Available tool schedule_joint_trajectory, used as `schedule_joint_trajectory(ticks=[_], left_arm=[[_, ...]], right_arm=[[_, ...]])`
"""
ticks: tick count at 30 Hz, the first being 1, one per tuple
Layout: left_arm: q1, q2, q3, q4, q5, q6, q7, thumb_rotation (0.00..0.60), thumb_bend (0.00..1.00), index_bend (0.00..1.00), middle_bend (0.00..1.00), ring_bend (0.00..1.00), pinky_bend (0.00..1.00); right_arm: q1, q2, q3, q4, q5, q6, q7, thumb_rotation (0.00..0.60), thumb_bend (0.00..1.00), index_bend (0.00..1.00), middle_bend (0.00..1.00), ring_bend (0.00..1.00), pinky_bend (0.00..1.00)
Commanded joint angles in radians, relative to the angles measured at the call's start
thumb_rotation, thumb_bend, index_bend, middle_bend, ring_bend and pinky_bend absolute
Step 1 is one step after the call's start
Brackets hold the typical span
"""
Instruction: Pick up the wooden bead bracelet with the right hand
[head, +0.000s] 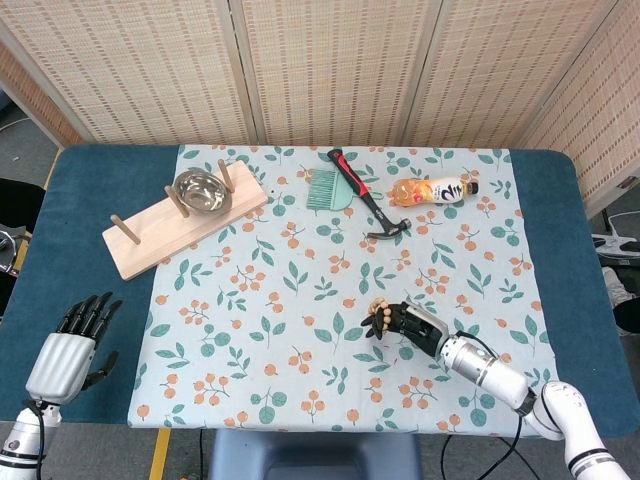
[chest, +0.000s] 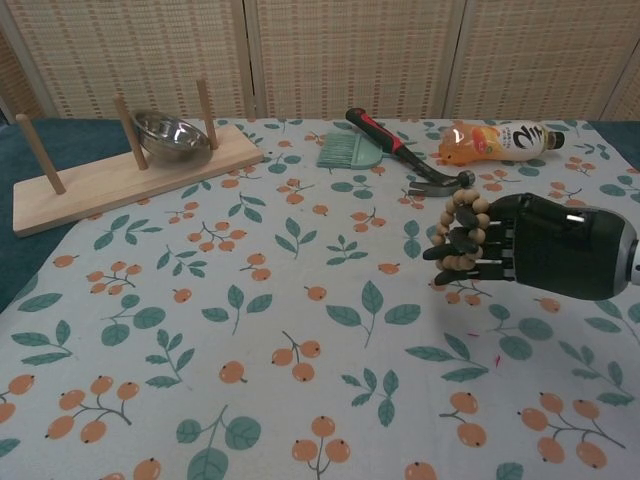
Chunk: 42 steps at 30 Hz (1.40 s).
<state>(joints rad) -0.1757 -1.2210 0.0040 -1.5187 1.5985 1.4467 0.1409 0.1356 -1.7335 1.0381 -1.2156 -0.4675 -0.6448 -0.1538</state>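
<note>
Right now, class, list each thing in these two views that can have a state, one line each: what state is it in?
wooden bead bracelet: looped over the right hand's fingers
right hand: fingers curled, holding the bracelet
left hand: holding nothing, fingers apart
metal bowl: propped on wooden rack
bottle: lying down, capped
hammer: lying flat

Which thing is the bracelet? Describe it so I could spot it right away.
Find the floral tablecloth, then the black right hand at its near right side. The wooden bead bracelet is the loop of round tan beads wrapped over that hand's fingers; the hammer and bottle lie farther back.
</note>
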Motion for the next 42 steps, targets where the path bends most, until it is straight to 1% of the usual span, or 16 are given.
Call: schedule_joint_trajectory(ticks=[1,3,4,6,7,11,14,18,20,21,22,23,25,29,37,42], left_arm=[[0.0,0.0,0.0,0.0,0.0,0.0,0.001,0.6,0.41,0.07,0.0,0.0,0.14],[0.0,0.0,0.0,0.0,0.0,0.0,0.002,0.6,0.41,0.07,0.0,0.0,0.14],[0.0,0.0,0.001,0.0,-0.001,0.0,0.002,0.6,0.41,0.07,0.0,0.0,0.14],[0.001,0.0,0.0,-0.001,-0.001,-0.001,0.002,0.6,0.41,0.07,0.0,0.0,0.14],[0.001,0.0,0.0,-0.001,-0.002,-0.001,0.002,0.6,0.41,0.07,0.0,0.0,0.14],[0.0,0.0,0.001,-0.001,-0.002,-0.002,0.002,0.6,0.41,0.07,0.0,0.0,0.14],[-0.001,0.0,0.0,0.001,-0.002,-0.003,0.001,0.6,0.41,0.07,0.0,0.0,0.15],[0.0,0.002,0.0,-0.003,-0.001,-0.001,0.001,0.6,0.41,0.07,0.0,0.0,0.15],[0.001,0.002,0.0,-0.002,-0.003,0.0,-0.001,0.6,0.41,0.07,0.0,0.0,0.15],[0.001,0.003,0.0,-0.001,-0.003,0.0,-0.002,0.6,0.41,0.07,0.0,0.0,0.15],[0.001,0.003,0.0,-0.001,-0.002,0.001,-0.003,0.6,0.41,0.07,0.0,0.0,0.15],[0.002,0.003,0.0,-0.002,-0.002,0.002,-0.004,0.6,0.41,0.07,0.0,0.0,0.15],[0.002,0.004,0.0,-0.002,-0.001,0.003,-0.004,0.6,0.41,0.07,0.0,0.0,0.15],[0.002,0.004,0.0,-0.002,-0.001,0.003,-0.006,0.6,0.41,0.07,0.0,0.0,0.15],[0.0,0.001,0.002,-0.002,0.0,-0.002,0.0,0.6,0.41,0.07,0.0,0.0,0.15],[0.0,-0.001,0.003,-0.002,0.001,-0.004,0.005,0.6,0.41,0.07,0.0,0.0,0.16]], right_arm=[[-0.009,-0.003,0.006,-0.007,-0.002,0.011,-0.022,0.466,1.0,0.57,0.62,0.28,0.32],[-0.021,-0.012,0.015,-0.013,-0.008,0.027,-0.053,0.436,1.0,0.56,0.62,0.28,0.32],[-0.024,-0.014,0.015,-0.015,-0.009,0.033,-0.058,0.391,0.97,0.55,0.62,0.28,0.32],[-0.028,-0.014,0.014,-0.017,-0.013,0.041,-0.064,0.303,0.81,0.54,0.62,0.28,0.32],[-0.028,-0.014,0.015,-0.02,-0.02,0.049,-0.075,0.253,0.65,0.52,0.62,0.28,0.32],[-0.039,-0.018,0.016,-0.04,-0.051,0.077,-0.127,0.171,0.26,0.48,0.61,0.28,0.32],[-0.045,-0.018,0.018,-0.052,-0.06,0.083,-0.145,0.137,0.15,0.48,0.61,0.27,0.31],[-0.062,-0.04,0.042,-0.065,-0.059,0.119,-0.177,0.133,0.14,0.49,0.61,0.27,0.31],[-0.085,-0.068,0.069,-0.082,-0.061,0.167,-0.212,0.19,0.15,0.53,0.61,0.29,0.31],[-0.094,-0.081,0.079,-0.09,-0.06,0.189,-0.22,0.264,0.18,0.56,0.61,0.31,0.31],[-0.103,-0.094,0.091,-0.099,-0.059,0.212,-0.227,0.394,0.25,0.59,0.62,0.33,0.31],[-0.113,-0.111,0.107,-0.112,-0.069,0.243,-0.248,0.483,0.31,0.63,0.64,0.35,0.32],[-0.13,-0.141,0.137,-0.131,-0.091,0.285,-0.29,0.596,0.46,0.71,0.69,0.4,0.33],[-0.168,-0.222,0.226,-0.173,-0.174,0.336,-0.437,0.6,0.59,0.84,0.77,0.45,0.34],[-0.16,-0.34,0.393,-0.186,-0.472,0.341,-0.951,0.6,0.59,0.85,0.77,0.45,0.34],[-0.122,-0.343,0.433,-0.16,-0.581,0.317,-1.206,0.6,0.59,0.85,0.77,0.45,0.33]])
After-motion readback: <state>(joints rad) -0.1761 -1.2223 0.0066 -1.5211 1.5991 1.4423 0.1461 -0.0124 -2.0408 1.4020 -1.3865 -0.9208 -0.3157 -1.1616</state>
